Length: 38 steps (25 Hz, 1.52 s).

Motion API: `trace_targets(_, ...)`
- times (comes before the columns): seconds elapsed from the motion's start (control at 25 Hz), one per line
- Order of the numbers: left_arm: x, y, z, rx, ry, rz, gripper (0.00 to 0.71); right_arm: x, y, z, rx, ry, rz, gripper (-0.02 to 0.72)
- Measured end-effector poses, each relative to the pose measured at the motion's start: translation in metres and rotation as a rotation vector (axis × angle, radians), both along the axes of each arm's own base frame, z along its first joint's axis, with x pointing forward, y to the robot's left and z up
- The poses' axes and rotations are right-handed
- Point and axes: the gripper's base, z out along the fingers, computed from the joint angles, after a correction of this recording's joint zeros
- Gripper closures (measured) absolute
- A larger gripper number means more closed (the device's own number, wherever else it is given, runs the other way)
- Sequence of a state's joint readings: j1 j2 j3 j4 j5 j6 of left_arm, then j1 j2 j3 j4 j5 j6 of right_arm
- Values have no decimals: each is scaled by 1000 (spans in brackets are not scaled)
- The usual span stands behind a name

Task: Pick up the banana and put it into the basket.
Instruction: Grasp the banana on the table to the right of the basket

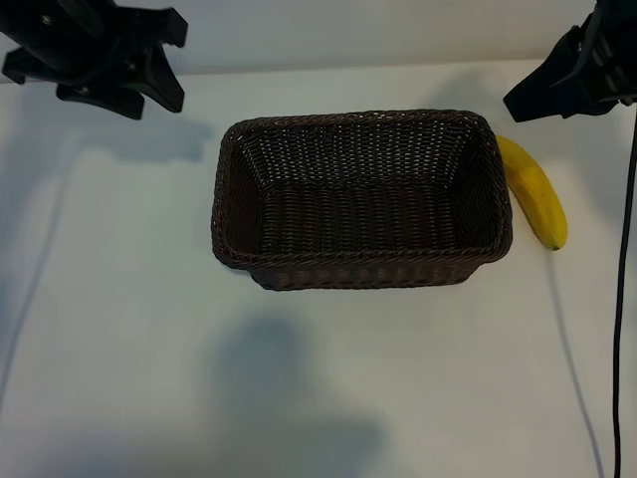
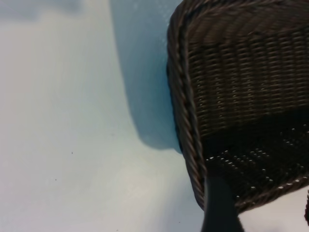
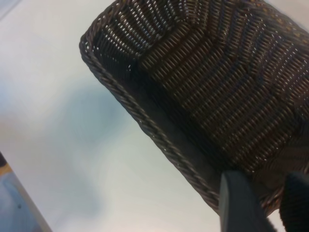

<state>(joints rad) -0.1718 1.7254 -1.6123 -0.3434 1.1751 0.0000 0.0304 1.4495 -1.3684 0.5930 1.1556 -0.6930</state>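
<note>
Banana [image 1: 535,189] partly hidden behind basket [image 1: 360,257] rim

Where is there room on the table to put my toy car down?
The widest bare table lies in front of the basket, along the picture's lower edge. There is more free table left of the basket, below the left gripper. It is crowded on the right: the banana lies right beside the basket there, under the right gripper.

1. The basket [image 1: 360,267] is showing dark brown woven wicker, ribbed and rough.
2. Beside the basket, the banana [image 1: 538,194] is showing smooth yellow skin.
3. Beneath the basket, the table [image 1: 119,329] is looking matt white.
</note>
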Motion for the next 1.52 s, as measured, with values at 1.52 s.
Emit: trace_targets(1.52, -28, -12, -42, -144, 94, -254, 246, 4, 1, 3, 26, -40, -28, 454)
